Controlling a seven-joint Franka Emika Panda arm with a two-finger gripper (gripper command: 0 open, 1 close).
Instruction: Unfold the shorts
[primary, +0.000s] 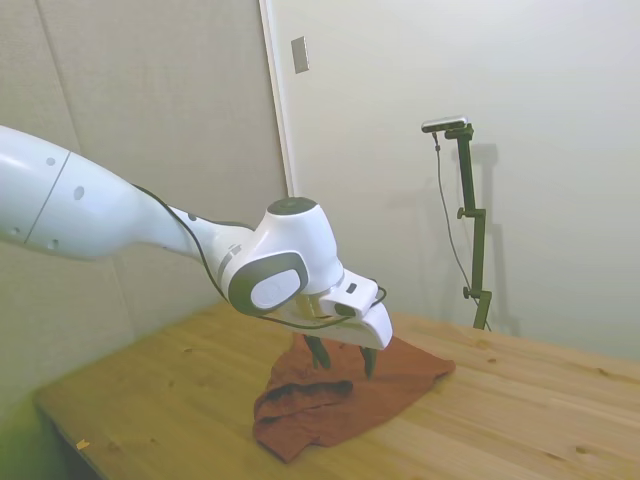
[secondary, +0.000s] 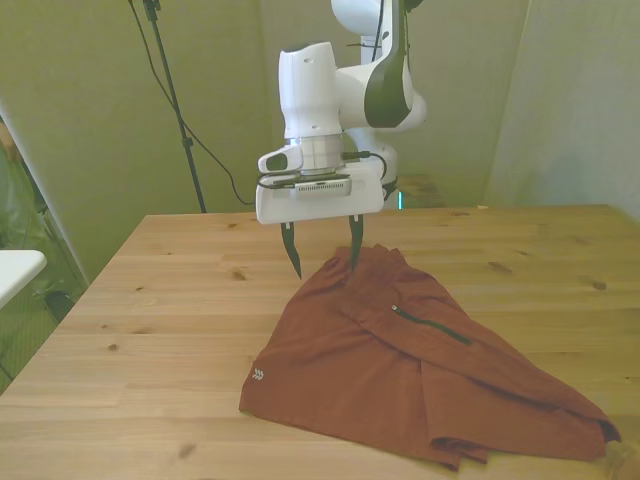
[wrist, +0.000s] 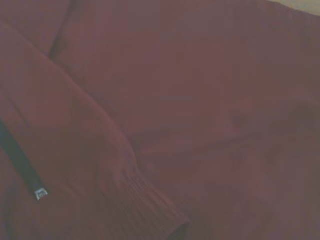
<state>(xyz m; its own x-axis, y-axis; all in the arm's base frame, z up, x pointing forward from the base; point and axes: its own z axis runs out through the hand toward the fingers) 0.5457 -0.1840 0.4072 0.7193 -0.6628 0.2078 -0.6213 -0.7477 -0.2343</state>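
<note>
The rust-orange shorts (secondary: 400, 365) lie folded in a flat, roughly triangular heap on the wooden table (secondary: 170, 300), with a dark zip pocket (secondary: 432, 327) facing up. My gripper (secondary: 325, 266) hangs open just above the heap's far corner. Both fingertips are over the cloth. In the side view the gripper (primary: 345, 366) stands low over the shorts (primary: 335, 408), and nothing is between the fingers. Rust fabric (wrist: 200, 100) fills the wrist view, with the zip (wrist: 20, 160) and a ribbed hem.
Bare wood stretches around the shorts toward the front view's left and the far edge. A white object (secondary: 12, 268) sits off the table at the front view's left. The shorts' near corner lies well short of the table's front edge (secondary: 610, 435).
</note>
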